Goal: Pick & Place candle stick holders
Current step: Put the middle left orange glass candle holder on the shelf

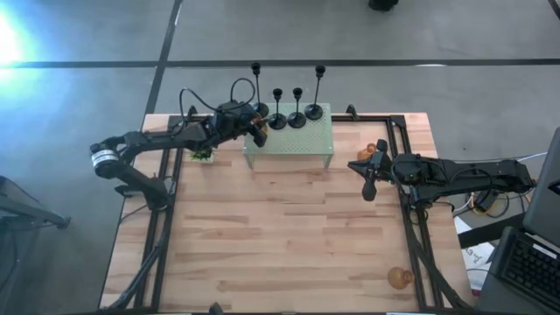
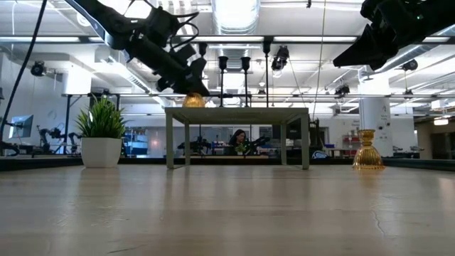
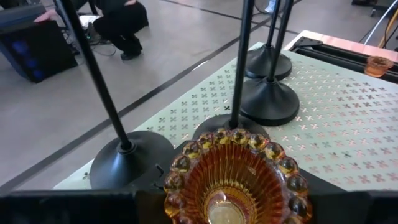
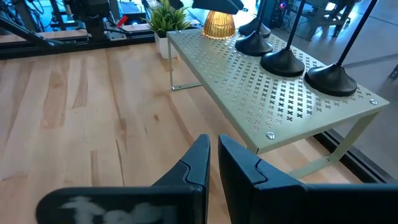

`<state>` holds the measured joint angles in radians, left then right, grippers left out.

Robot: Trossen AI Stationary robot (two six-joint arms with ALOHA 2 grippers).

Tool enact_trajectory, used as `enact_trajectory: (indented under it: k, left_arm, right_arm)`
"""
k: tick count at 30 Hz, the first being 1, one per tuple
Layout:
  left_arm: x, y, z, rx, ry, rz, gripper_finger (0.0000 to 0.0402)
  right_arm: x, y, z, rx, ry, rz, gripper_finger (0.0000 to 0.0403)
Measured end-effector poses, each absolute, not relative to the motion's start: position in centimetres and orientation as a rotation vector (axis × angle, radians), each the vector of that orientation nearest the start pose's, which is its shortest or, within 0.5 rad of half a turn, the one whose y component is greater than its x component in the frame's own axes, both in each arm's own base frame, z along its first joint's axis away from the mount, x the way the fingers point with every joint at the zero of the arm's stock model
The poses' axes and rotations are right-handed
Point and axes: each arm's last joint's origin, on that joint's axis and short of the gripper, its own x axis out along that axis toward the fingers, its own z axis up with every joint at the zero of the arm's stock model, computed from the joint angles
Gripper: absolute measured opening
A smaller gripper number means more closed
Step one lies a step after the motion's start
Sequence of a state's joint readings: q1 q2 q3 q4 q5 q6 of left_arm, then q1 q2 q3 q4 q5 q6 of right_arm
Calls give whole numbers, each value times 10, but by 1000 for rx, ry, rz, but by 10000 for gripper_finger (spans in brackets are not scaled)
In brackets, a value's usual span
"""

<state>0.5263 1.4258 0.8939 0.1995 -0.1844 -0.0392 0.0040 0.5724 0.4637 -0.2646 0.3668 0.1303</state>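
A light wooden bench [image 1: 289, 236] carries a pale green perforated metal stand [image 1: 302, 144] at its far edge. Four black thin-stemmed candle stick holders [image 1: 297, 114] line the stand's far side. The left gripper [image 1: 259, 125] grips a squat amber glass holder [image 3: 236, 180] at the stand's left end; it looks slippery, breakable, best pinched across its beaded rim. The right gripper [image 4: 212, 163], fingers nearly together and empty, waits near the bench's right edge.

Four black candle holders [image 1: 297, 115] stand upright in a row along the far edge of the green stand [image 1: 289, 140], round bases down, thin stems of differing height. My left gripper [image 1: 259, 129] has an amber glass holder [image 3: 236, 179] in its jaws at the stand's left end. A second amber one [image 1: 367, 152] sits right of the stand, a third [image 1: 400, 278] near the worktop's [image 1: 280, 236] front right corner.
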Motion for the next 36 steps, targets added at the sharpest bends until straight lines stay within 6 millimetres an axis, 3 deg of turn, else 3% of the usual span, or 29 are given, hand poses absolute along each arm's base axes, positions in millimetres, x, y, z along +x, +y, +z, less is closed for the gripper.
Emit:
enact_trajectory:
  k: [24, 30, 36]
  left_arm:
    - [267, 163, 256, -119, 325, 698, 139]
    - [267, 163, 256, -111, 329, 691, 200]
    - [267, 164, 257, -106, 325, 693, 227]
  right_arm:
    - [136, -10, 245, 59, 343, -382, 28]
    - [137, -10, 245, 59, 342, -382, 28]
    - [137, -10, 245, 59, 342, -382, 28]
